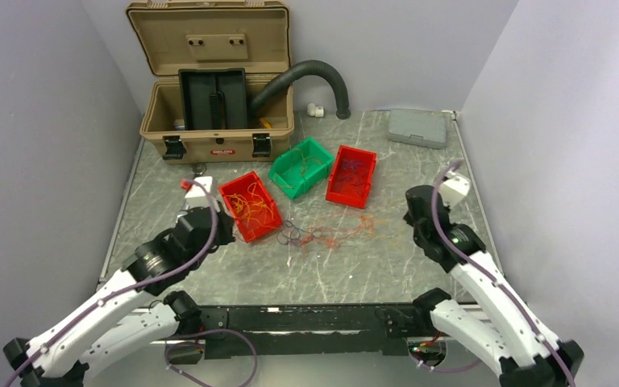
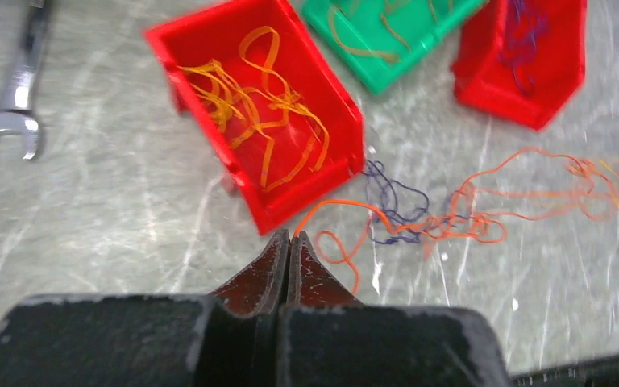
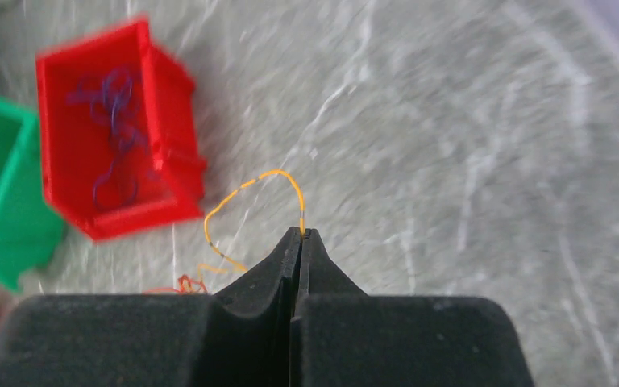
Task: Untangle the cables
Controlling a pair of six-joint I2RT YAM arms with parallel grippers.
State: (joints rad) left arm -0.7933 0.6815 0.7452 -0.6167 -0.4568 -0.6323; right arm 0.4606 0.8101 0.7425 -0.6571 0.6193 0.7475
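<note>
The cables (image 1: 330, 232) lie as a loose tangle of orange, red and dark purple strands (image 2: 451, 222) on the table in front of three bins. My left gripper (image 2: 290, 235) is shut on the end of an orange strand (image 2: 338, 204) that runs right into the tangle, just below the corner of the left red bin (image 2: 290, 161). To the right of the tangle, my right gripper (image 3: 301, 232) is shut on a yellow strand (image 3: 246, 187) that arcs up and left toward it. In the top view the left gripper (image 1: 227, 234) and the right gripper (image 1: 411, 218) flank the tangle.
The left red bin (image 1: 250, 205) holds orange strands, the green bin (image 1: 301, 167) a few more, and the right red bin (image 1: 351, 175) purple ones. Behind them are an open tan toolbox (image 1: 209, 89), a black hose (image 1: 314, 76) and a grey case (image 1: 417, 127). A wrench (image 2: 12, 97) lies at left.
</note>
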